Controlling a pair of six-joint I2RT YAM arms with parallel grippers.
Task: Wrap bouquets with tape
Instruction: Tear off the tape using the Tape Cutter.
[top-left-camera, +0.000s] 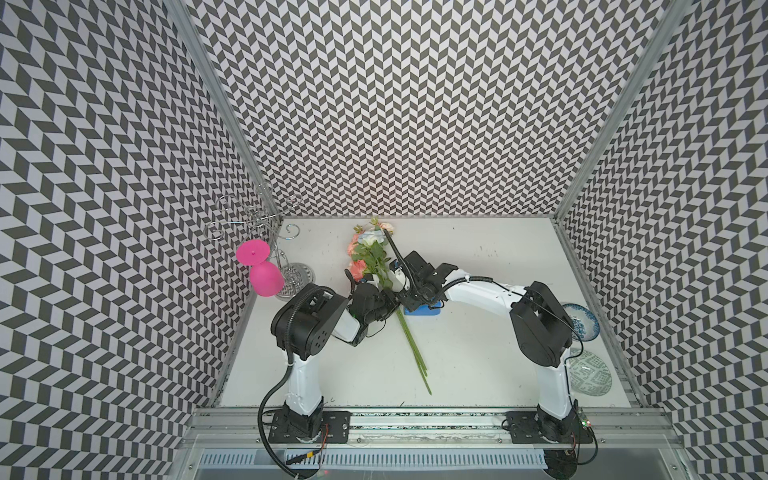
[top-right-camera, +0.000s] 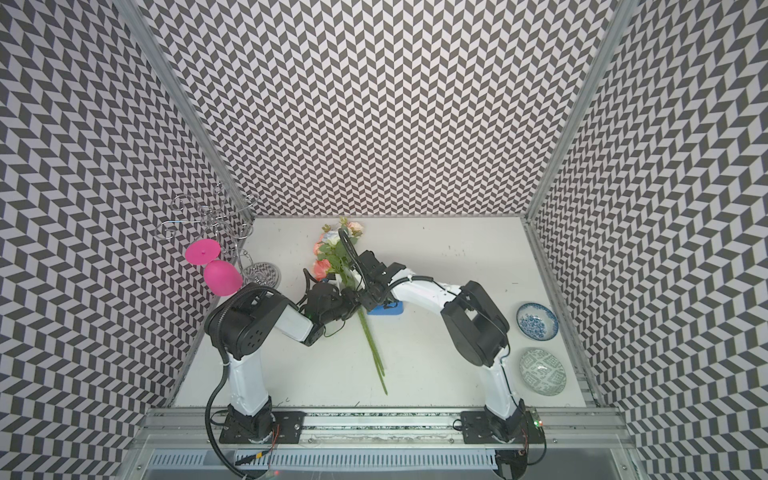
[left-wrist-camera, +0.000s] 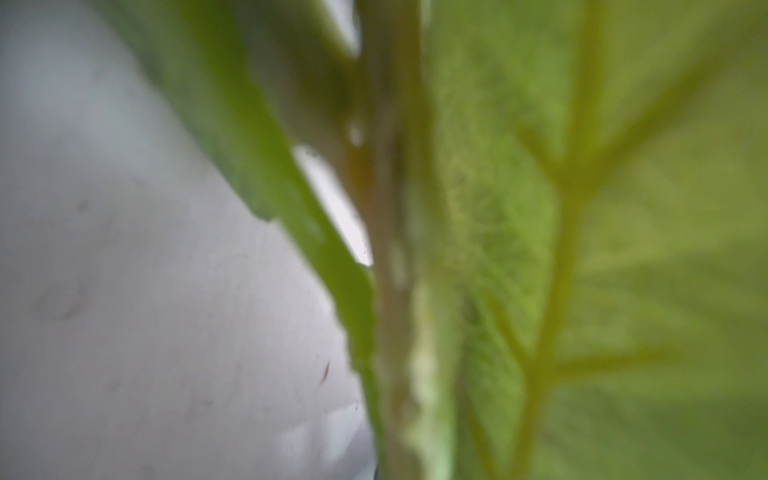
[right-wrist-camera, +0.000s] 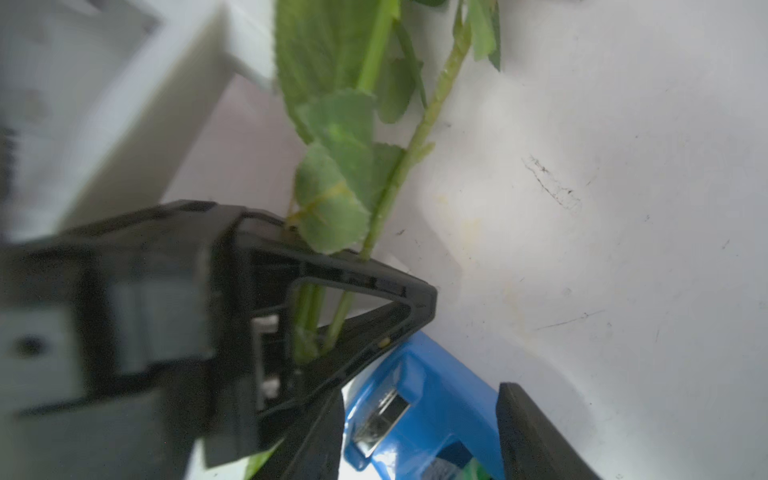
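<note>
The bouquet (top-left-camera: 371, 254) lies on the white table with its pink, peach and white blooms toward the back wall. Its green stems (top-left-camera: 417, 357) run toward the front edge in both top views, as does the bouquet (top-right-camera: 332, 259). My left gripper (top-left-camera: 388, 305) is shut on the stems just below the leaves; the right wrist view shows the left gripper (right-wrist-camera: 415, 303) with stems pinched in it. Blurred leaf (left-wrist-camera: 582, 208) fills the left wrist view. The blue tape dispenser (right-wrist-camera: 432, 411) sits beside the stems. My right gripper (right-wrist-camera: 415, 440) straddles it, both fingers against its sides.
A pink goblet (top-left-camera: 266, 279) hangs upside down from a wire rack (top-left-camera: 253, 222) at the back left. A blue-patterned bowl (top-left-camera: 582, 322) and a green-patterned plate (top-left-camera: 591, 376) sit by the right wall. Checkered walls close in three sides.
</note>
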